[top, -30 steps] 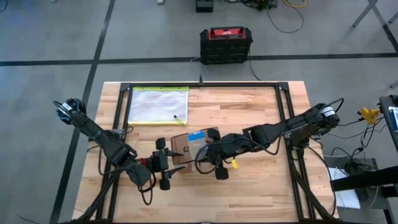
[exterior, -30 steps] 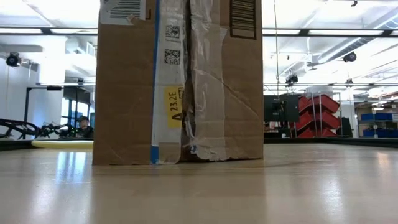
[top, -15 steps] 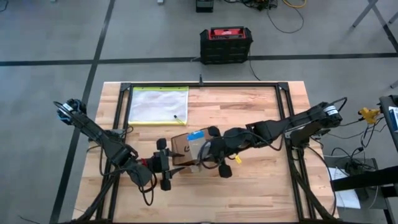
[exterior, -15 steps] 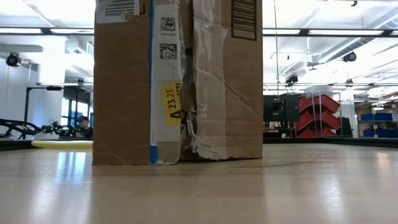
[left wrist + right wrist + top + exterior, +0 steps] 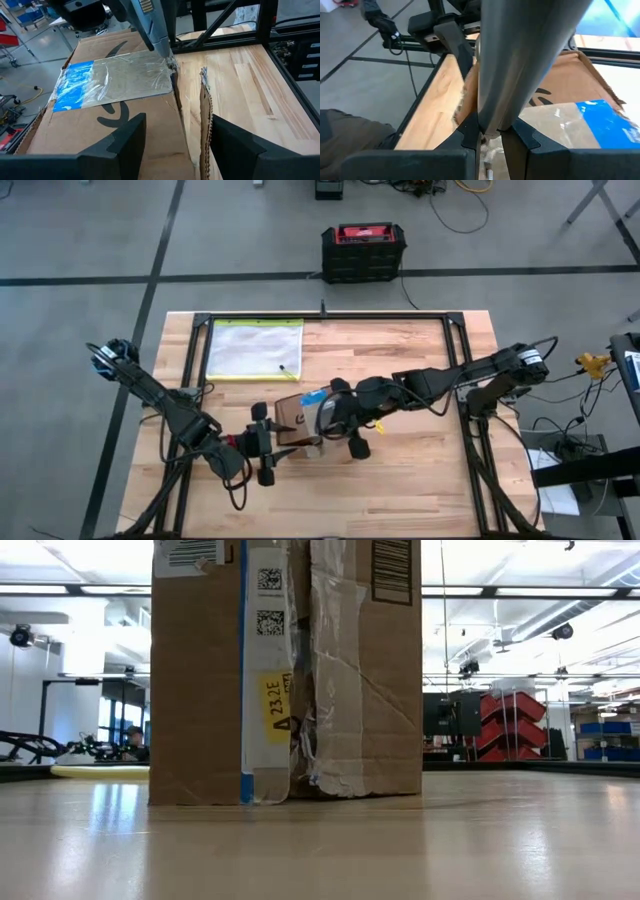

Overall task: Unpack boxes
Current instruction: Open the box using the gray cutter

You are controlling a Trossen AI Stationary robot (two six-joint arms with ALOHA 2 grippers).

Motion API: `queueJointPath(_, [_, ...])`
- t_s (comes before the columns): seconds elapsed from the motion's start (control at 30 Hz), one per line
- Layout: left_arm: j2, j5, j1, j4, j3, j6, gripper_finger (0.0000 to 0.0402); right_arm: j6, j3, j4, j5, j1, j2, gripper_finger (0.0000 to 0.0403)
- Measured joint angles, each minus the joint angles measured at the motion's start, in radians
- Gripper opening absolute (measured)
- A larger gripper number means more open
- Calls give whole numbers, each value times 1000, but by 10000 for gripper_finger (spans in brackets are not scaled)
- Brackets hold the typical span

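The brown cardboard box (image 5: 298,420) stands on its base near the table's middle and fills the low view (image 5: 285,670). Clear tape with a blue patch (image 5: 125,80) covers its top seam. My right gripper (image 5: 335,420) hovers over the box's right part, shut on a grey cutter (image 5: 150,25). My left gripper (image 5: 268,442) sits at the box's left near side, open. Its fingers (image 5: 125,142) straddle a raised torn flap edge (image 5: 205,105); I cannot tell whether they touch it. My right gripper (image 5: 490,137) pinches the grey cutter's body (image 5: 492,117) between its two fingers. The cutter slants down from the table's right, and its tip (image 5: 170,59) rests on the box top at the edge of the clear tape.
A clear yellow-edged pouch (image 5: 255,348) lies flat at the table's far left. A black and red case (image 5: 362,252) sits on the floor beyond the far edge. Black frame rails (image 5: 330,317) border the table. Bare wood lies to the near right (image 5: 420,470).
My right gripper, with the cutter, has risen slightly, staying over the box's right part. The left arm has kept still.
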Motion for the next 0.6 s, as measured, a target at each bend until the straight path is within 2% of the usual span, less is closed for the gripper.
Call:
queueJointPath(0.3, [0, 0, 0, 0, 0, 0, 201, -22, 0, -20, -55, -29, 0, 35])
queueJointPath(0.43, [0, 0, 1, 0, 0, 0, 195, -17, 0, -25, -123, -51, 0, 35])
queueJointPath(0.6, [0, 0, 1, -1, 0, 1, 190, -23, 0, -43, -125, -56, -5, 35])
